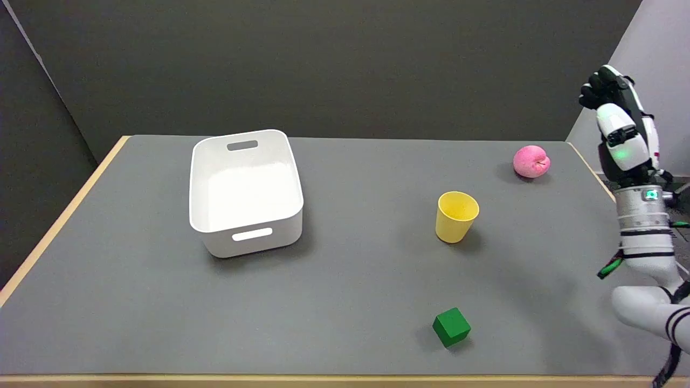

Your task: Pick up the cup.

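Observation:
A yellow cup [456,216] stands upright and empty on the grey table, right of centre. My right hand [620,126] is raised in the air at the table's right edge, far right of the cup and well above it. It holds nothing, and its dark fingers [597,90] point up and lean left. Nothing touches the cup.
A white bin [245,223] sits left of centre, empty. A pink peach-like fruit [531,161] lies behind and right of the cup. A green cube [451,327] rests near the front edge, below the cup. My right forearm [644,231] rises along the table's right side.

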Available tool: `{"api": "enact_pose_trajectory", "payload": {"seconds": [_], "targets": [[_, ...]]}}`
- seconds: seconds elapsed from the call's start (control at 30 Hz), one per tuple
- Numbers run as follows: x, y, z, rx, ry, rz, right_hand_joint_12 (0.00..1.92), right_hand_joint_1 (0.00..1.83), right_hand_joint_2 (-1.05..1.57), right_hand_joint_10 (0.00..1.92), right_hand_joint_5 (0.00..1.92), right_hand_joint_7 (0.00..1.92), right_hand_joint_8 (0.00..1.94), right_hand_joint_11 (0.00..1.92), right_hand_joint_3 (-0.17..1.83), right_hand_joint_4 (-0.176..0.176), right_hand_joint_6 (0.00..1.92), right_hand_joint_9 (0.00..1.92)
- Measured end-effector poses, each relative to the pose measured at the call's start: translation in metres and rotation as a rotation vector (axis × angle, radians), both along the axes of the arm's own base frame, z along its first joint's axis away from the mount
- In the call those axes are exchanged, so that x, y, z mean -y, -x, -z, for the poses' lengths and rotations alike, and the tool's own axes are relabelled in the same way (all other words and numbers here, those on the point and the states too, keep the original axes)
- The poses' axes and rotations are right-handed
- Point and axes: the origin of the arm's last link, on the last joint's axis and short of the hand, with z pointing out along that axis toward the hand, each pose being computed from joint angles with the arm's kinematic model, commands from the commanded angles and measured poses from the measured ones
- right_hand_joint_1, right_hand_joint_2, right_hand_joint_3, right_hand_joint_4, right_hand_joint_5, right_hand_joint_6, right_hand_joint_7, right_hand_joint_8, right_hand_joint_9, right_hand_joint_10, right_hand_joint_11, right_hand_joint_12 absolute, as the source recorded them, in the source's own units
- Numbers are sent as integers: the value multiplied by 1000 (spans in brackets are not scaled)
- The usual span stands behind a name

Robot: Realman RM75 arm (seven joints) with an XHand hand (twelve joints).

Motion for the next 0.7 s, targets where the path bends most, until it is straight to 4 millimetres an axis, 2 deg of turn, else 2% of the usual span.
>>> {"api": "enact_pose_trajectory", "payload": {"seconds": [0.37,0.7], "targets": [[-24,0,-16,-83,36,33,1145,561,726,776,201,266,389,25,991,-16,432,183],[-28,-9,-15,-269,28,89,1217,683,700,852,263,351,466,79,996,-15,515,264]]}}
